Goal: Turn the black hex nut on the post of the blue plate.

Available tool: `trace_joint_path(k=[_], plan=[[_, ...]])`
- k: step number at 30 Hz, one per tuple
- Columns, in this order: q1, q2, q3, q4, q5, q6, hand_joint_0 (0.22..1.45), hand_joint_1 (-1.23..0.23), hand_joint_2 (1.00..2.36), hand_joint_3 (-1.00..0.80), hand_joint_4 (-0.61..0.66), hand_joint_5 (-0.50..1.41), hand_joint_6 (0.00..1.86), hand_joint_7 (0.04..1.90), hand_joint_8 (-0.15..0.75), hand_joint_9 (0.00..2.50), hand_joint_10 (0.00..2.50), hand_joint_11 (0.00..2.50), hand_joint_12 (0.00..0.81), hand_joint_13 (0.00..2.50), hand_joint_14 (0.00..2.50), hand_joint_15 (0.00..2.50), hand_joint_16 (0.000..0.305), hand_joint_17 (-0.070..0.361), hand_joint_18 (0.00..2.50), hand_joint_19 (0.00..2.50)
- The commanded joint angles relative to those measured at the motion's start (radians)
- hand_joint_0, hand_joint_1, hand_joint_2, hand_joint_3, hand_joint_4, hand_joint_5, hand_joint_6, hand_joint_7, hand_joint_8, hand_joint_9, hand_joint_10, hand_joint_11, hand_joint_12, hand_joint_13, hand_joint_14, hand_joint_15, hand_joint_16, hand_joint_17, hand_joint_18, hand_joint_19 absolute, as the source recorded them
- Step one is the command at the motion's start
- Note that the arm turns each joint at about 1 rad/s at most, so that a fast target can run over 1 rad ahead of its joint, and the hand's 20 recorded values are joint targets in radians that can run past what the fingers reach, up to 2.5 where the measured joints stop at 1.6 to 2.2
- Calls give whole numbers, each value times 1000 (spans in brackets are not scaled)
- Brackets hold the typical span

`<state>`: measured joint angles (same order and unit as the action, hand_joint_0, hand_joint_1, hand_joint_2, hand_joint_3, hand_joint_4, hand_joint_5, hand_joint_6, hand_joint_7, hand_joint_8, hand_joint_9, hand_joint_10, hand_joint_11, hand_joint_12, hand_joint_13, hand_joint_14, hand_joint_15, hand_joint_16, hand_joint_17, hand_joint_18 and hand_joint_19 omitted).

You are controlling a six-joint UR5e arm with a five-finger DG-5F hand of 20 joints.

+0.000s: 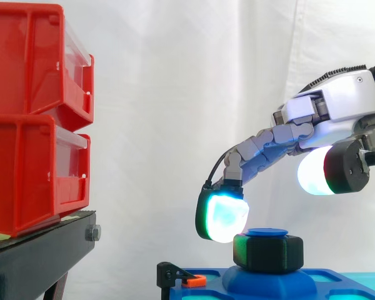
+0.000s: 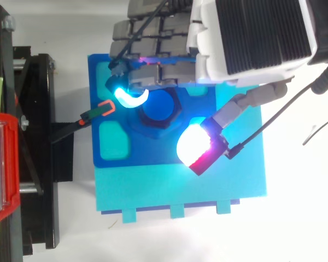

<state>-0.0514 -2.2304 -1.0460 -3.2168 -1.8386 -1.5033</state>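
Turning is apparently not yet begun: the black hex nut is sitting on the post of the blue plate, while the hand is hovering wide open, holding nothing. One glowing fingertip is hanging just beside the nut and the thumb pad is standing raised above its other side. Room is lying open around the nut, with only an orange-tipped clamp sitting at the plate's edge and the red bins standing well apart.

Blue plate: cut off by bottom edge, side view.
Black hex nut: rim partly under hand, top view.
Red bins: cut off at left edge, side view.
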Motion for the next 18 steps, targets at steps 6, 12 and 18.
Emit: trace_joint_path(k=[6,12,18], plan=[[-19,0,0,0,-19,0,484,-295,1000,-500,252,-178,503,948,307,412,0,0,416,378,2,72,52,116,268,210],[-25,0,3,0,-31,2,484,-294,1000,-500,252,-178,503,950,308,411,0,0,416,380,1,71,52,116,269,209],[-21,0,34,-28,-34,2,484,-293,1000,-500,252,-178,503,945,308,410,0,0,416,380,4,69,52,116,270,210]])
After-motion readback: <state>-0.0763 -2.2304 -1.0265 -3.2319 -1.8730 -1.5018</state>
